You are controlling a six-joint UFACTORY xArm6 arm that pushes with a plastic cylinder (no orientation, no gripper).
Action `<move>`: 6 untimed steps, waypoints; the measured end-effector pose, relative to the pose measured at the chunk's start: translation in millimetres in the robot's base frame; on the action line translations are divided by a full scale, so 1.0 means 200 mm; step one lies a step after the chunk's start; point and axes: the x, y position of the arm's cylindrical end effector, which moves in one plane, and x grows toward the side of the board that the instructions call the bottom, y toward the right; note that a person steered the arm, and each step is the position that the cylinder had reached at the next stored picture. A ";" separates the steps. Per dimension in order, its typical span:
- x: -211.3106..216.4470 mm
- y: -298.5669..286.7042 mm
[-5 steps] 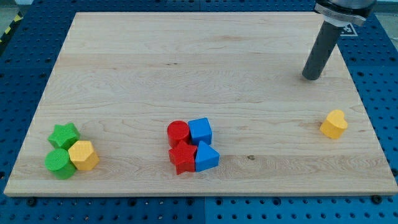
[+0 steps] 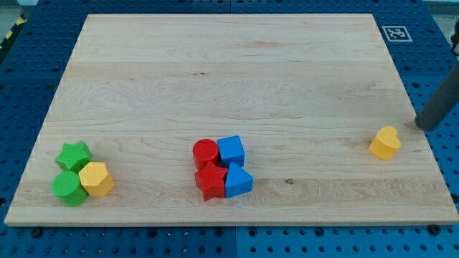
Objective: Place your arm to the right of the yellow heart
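1. A pale wooden board (image 2: 229,86) lies on a blue perforated bench (image 2: 29,72), with a small printed marker (image 2: 396,33) at the board's top right corner.
2. The dark rod comes in from the view's right edge, and its tip (image 2: 423,126) rests close to the board's right rim. There are no jaws on this arm to open or close, only the bare rod, and it grips nothing.
3. The yellow heart (image 2: 386,142) sits near the right rim, just beside the tip: it lies to the view's left of the tip and slightly lower. The two look apart, not touching.
4. By my reading the tip already stands on the heart's right side, a little toward the view's top, so a short slide toward the view's bottom would square it level with the heart.
5. Further out, a red cylinder (image 2: 205,153), blue cube (image 2: 231,150), red block (image 2: 211,180) and blue triangle (image 2: 239,180) huddle at bottom centre.
6. At bottom left sit a green star (image 2: 74,155), green cylinder (image 2: 68,185) and yellow hexagon (image 2: 96,178), packed together.
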 end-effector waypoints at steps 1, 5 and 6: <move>0.07 -0.06; 0.19 -0.28; 0.19 -0.34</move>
